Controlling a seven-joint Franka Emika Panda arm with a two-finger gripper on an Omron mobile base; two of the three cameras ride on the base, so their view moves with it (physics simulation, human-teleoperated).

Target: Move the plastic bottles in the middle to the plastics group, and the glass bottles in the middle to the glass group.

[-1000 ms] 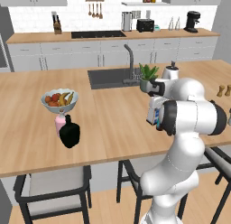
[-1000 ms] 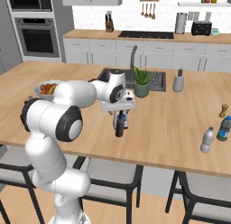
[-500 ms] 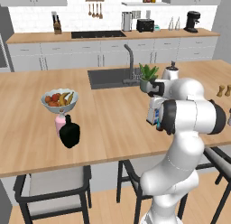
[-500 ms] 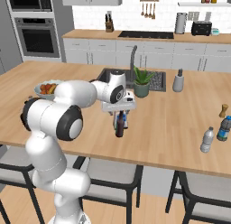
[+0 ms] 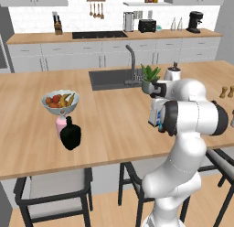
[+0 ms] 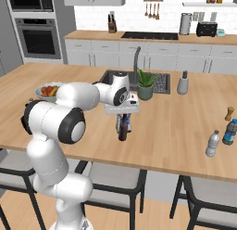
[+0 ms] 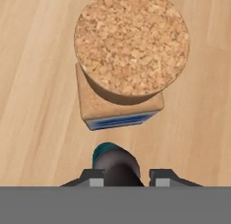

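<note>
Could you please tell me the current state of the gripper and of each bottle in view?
gripper: closed around the brown bottle's neck.
brown bottle: upright on the counter, gripped.
corked bottle: upright, stopper in, free.
water bottle: upright, capped, untouched.
black bottle: upright, untouched.
pink bottle: upright, just behind the black bottle.

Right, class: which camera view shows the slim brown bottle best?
The right base view: the brown bottle stands in side profile below the jaws. The hand view gives only its shoulder and lower neck.
</note>
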